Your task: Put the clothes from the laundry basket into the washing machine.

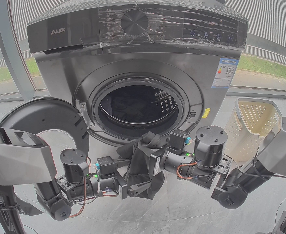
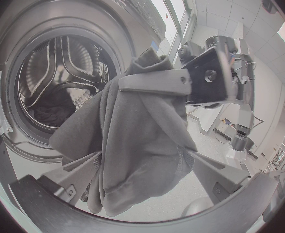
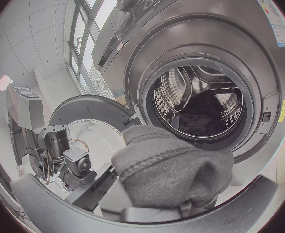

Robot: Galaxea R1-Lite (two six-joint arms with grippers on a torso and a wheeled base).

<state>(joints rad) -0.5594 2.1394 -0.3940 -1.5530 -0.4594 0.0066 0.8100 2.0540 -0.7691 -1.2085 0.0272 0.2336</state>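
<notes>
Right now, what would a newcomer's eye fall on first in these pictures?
A dark grey cloth garment hangs from the right gripper before the open round mouth of the grey metal washing machine. In its drum lie dark clothes, and a cream perforated plastic laundry basket sits at the robot's right.

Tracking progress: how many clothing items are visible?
2: one dark garment in the right gripper, outside the drum; one dark heap inside it, possibly several pieces.
</notes>
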